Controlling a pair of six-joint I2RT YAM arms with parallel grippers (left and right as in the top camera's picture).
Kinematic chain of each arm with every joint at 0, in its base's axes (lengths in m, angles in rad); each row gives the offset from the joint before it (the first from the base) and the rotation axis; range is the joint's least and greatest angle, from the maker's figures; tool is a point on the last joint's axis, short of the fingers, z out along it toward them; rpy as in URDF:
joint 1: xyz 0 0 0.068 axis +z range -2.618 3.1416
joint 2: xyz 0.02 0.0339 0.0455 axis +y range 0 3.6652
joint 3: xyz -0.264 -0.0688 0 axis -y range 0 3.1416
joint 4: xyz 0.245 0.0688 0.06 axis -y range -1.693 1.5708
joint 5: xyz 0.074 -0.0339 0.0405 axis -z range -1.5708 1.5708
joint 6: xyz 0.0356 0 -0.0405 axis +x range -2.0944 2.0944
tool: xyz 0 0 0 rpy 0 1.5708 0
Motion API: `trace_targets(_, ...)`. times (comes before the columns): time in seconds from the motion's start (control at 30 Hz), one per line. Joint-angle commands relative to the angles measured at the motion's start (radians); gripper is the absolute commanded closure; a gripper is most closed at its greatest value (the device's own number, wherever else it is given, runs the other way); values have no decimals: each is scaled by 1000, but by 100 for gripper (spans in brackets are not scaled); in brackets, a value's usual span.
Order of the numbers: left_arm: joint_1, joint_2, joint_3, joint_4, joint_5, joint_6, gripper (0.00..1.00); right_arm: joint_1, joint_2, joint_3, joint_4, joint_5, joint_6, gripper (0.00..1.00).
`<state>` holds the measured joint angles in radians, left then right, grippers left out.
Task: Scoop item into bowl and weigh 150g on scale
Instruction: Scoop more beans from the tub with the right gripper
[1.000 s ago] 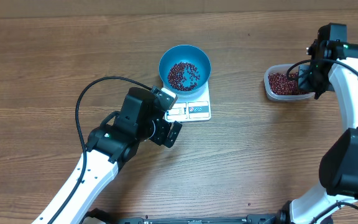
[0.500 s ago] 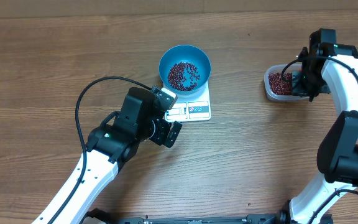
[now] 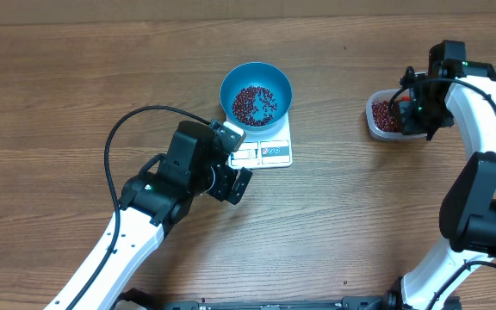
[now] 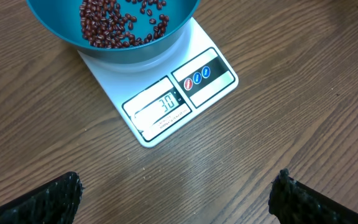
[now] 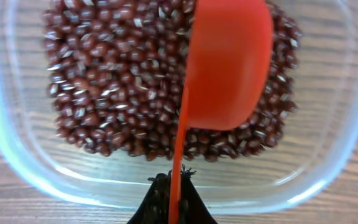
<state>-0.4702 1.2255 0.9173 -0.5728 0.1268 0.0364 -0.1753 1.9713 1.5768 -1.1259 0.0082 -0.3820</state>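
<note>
A blue bowl (image 3: 256,90) holding some dark red-brown beans (image 3: 254,103) sits on the white scale (image 3: 269,151); the left wrist view shows the bowl (image 4: 114,37), the beans (image 4: 114,22) in it and the scale (image 4: 179,102) with its lit display. My left gripper (image 3: 233,176) hovers open just in front of the scale, nothing between its fingers (image 4: 48,199). My right gripper (image 5: 176,196) is shut on the thin handle of an orange scoop (image 5: 229,68). The scoop is turned on its side over the beans (image 5: 110,87) in a clear tub (image 5: 17,155), seen overhead as the tub (image 3: 384,116).
The left arm's black cable (image 3: 136,120) loops over the wooden table (image 3: 76,77) left of the scale. The right arm (image 3: 480,112) reaches in from the right edge beside the tub.
My right gripper has moved left over the tub with the scoop. The left arm, bowl and scale have stayed put.
</note>
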Motion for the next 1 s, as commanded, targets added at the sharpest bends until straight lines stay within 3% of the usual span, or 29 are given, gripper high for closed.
trace_targets(0.0,5,3,21,1,-6,9,0,3,17,-6,-13,-88,-73,96)
trace_targets(0.4,5,3,21,1,-6,9,0,-35,17,-6,-62,-362,-94,96)
trace_targets(0.97,5,3,21,1,-6,9,0,-76,17,-6,-95,-415,-7,96)
